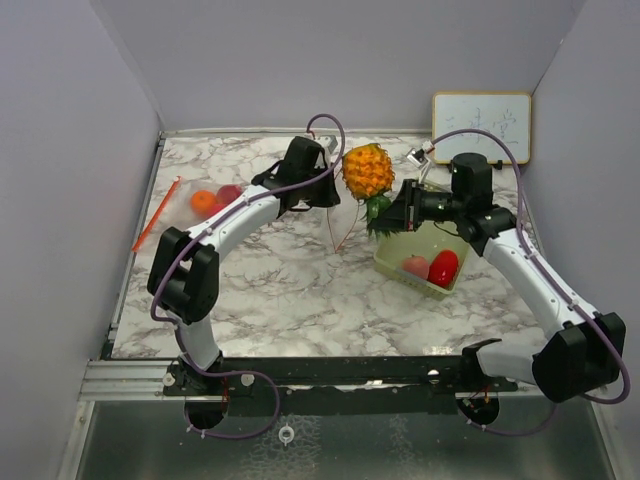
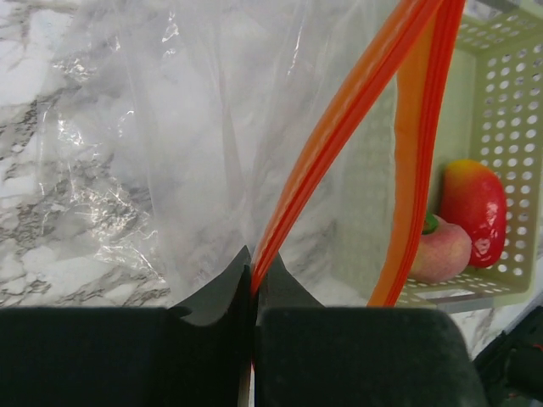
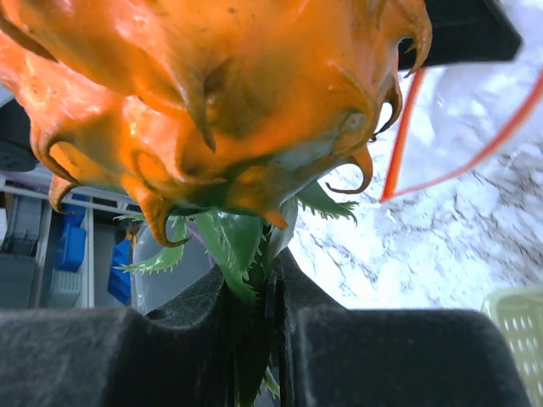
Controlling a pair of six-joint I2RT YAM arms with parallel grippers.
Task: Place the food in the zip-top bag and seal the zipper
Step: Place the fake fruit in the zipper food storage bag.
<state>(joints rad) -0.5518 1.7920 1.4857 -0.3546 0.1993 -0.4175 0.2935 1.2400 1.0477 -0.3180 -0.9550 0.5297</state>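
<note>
**A:** What is the left gripper (image 2: 253, 273) doing?

**B:** It is pinching the orange zipper strip (image 2: 339, 127) of the clear zip-top bag (image 2: 153, 127). Its jaws are pressing together on the strip with no gap showing. The bag's two orange edges are spreading apart above the pinch, so the mouth is gaping over the marble table (image 1: 300, 290).

**A:** And the right gripper (image 3: 273, 292)?

**B:** It is clamping narrowly on the green leaves (image 3: 237, 246) of the pineapple (image 1: 368, 170). It is holding the fruit in the air with the yellow body pointing away from the fingers.

**A:** Where is the pineapple sitting relative to the bag?

**B:** It is hanging just beside the left gripper and the open mouth, outside the plastic. In the right wrist view the bag's orange edge is showing behind it.

**A:** What about the other food?

**B:** A peach (image 1: 414, 266) and a red mango (image 1: 444, 267) are lying touching each other in the pale mesh basket (image 1: 390, 264), which is sitting under the right gripper. An orange (image 1: 203, 202) and a red fruit (image 1: 229, 193) are lying at the far left of the table. Clear plastic is covering them.

**A:** Anything else in view?

**B:** A whiteboard (image 1: 481, 127) is leaning against the back wall on the right.
</note>
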